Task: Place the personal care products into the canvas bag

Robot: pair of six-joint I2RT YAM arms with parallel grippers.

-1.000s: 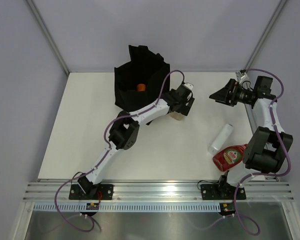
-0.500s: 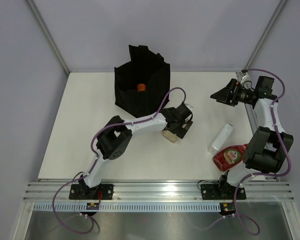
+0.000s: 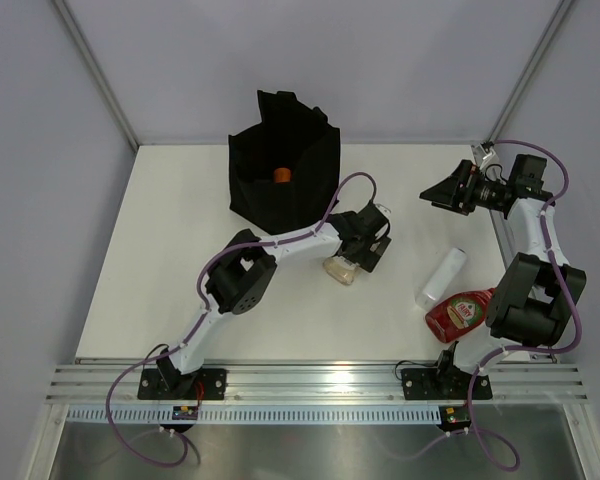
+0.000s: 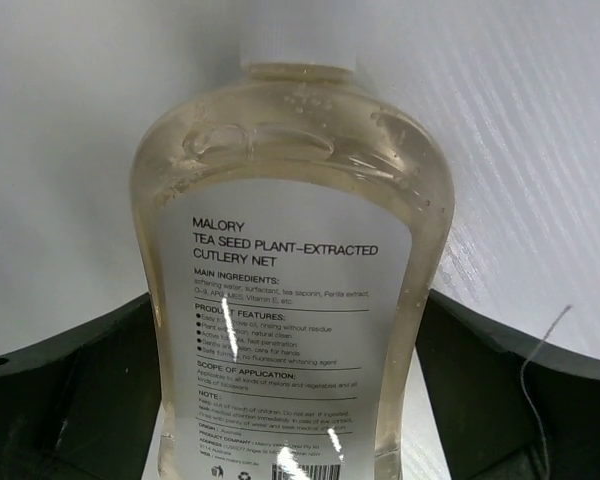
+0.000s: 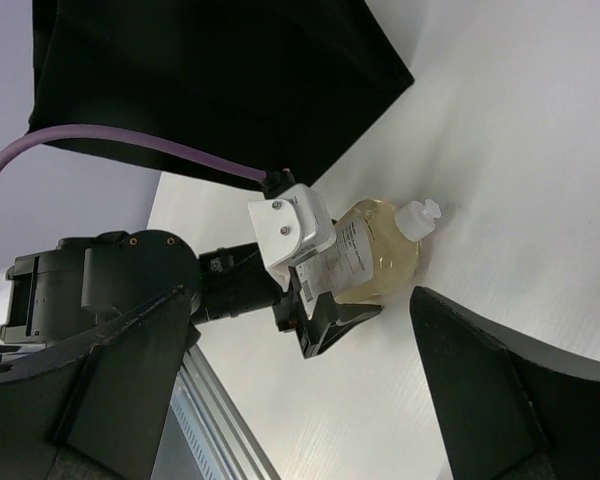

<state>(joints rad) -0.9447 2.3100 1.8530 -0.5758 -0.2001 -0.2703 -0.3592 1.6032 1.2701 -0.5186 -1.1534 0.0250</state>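
The canvas bag [image 3: 280, 200], black and boxy, stands upright with its mouth open at the far middle of the counter [image 3: 160, 250]; an orange bottle [image 3: 282, 174] shows inside. The clear amber bottle [image 4: 290, 250], white-capped with a printed label, lies between the open fingers of the left gripper [image 3: 354, 260] near the bag. The translucent white bottle [image 3: 442, 276] and the red bottle [image 3: 460, 313] with green label lie just beside each other at the right, well apart from the bag.

Left arm [image 3: 290, 240] and right arm [image 3: 542, 235] alike, white links, chunky black joints, purple cables [image 5: 130, 135] trailing, and there's a white screwed plate [image 5: 290, 228] just behind the left end effector [image 3: 346, 266].
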